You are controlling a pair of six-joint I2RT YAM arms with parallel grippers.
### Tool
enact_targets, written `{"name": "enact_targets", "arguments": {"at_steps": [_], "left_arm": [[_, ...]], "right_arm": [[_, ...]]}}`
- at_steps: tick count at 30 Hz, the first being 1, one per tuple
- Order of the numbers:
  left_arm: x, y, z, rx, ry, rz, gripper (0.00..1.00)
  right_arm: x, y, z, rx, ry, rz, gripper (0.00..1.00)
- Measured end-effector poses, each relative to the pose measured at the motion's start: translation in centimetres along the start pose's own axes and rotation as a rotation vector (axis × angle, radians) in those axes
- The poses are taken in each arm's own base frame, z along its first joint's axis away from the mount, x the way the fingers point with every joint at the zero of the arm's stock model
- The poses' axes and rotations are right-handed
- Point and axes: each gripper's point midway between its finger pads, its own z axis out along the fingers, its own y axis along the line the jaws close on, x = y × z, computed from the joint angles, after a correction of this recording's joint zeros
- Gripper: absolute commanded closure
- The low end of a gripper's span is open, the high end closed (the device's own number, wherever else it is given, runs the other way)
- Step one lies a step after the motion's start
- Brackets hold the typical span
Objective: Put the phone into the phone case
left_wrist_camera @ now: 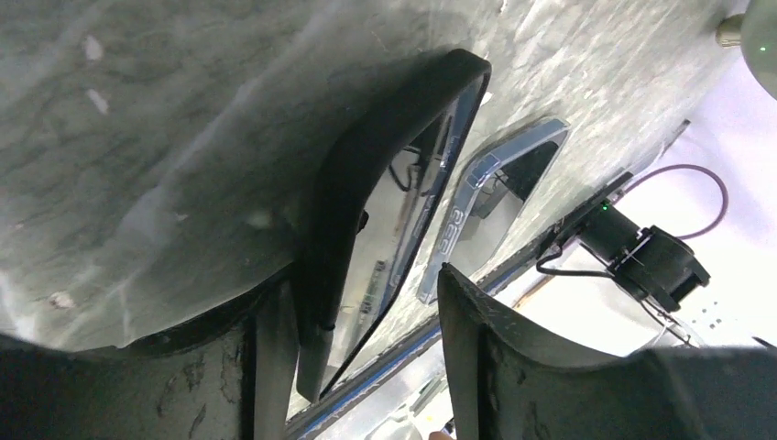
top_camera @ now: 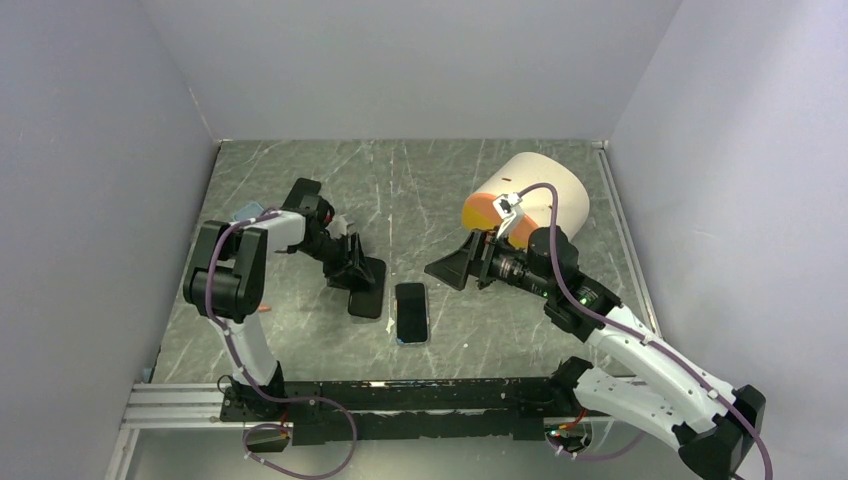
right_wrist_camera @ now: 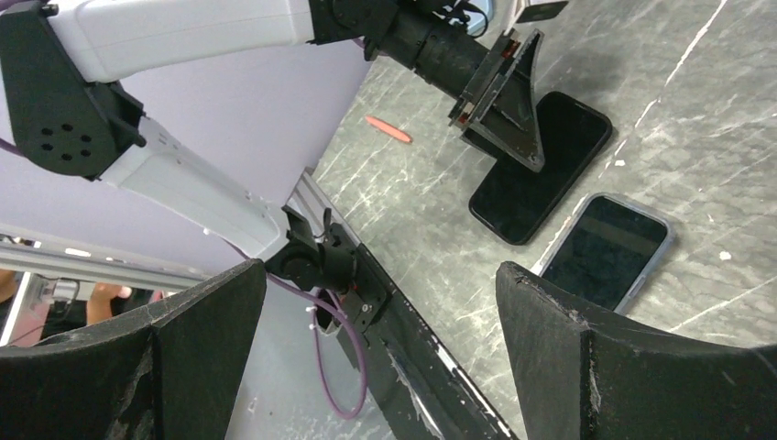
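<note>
Closeup off my left wrist shows what overhead hides: left fingers (left_wrist_camera: pixel 513 367) parted either side of the phone (left_wrist_camera: pixel 366 229), case (left_wrist_camera: pixel 499 197) just beside. Meanwhile right fingers (right_wrist_camera: pixel 596 367) spread wide, holding nothing.

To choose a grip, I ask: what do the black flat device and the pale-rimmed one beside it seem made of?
Black device: glossy front, probably glass, since it reflects like a mirror in the left wrist view; matte dark rim, perhaps rubber. Pale-rimmed one: dark shiny face, translucent grey rim, likely soft plastic.
</note>
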Motion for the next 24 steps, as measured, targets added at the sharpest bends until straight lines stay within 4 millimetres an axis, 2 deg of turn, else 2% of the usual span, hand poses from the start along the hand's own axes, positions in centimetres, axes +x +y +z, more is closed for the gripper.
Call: {"name": "enact_targets", "arguments": {"at_steps": [4, 10, 13, 14, 15, 20, 24], "left_arm": [[0.0, 0.4, -0.5, -0.045, -0.016, -0.005, 0.36], [-1.0, 0.8, -2.7, -0.166, -0.115, -0.002, 0.26], [-2.3, 0.8, -4.6, -0.239, -0.203, 0.001, 0.20], [-2.7, 0.8, -5.2, -0.264, -0.232, 0.002, 0.11], [-3.1, 0.8, -5.8, -0.285, -0.256, 0.003, 0.06], [-5.9, 1.6, -9.1, -0.387, -0.381, -0.029, 0.06], [-8.6, 3.4, -13.0, -0.470, -0.501, -0.100, 0.07]], "right_arm": [[-0.1, -0.2, 0.0, 0.023, 0.012, -0.015, 0.01], [-0.3, -0.4, -0.2, 0.047, 0.008, -0.024, 0.01], [-0.9, -0.2, -0.2, 0.060, 0.003, -0.033, 0.01], [-1.3, 0.0, -0.2, 0.063, -0.004, -0.037, 0.01], [-1.7, 0.2, -0.3, 0.065, -0.012, -0.040, 0.01], [-2.5, 0.0, -0.4, 0.105, -0.034, -0.041, 0.01], [-2.2, -0.4, -0.5, 0.123, -0.025, -0.040, 0.01]]}}
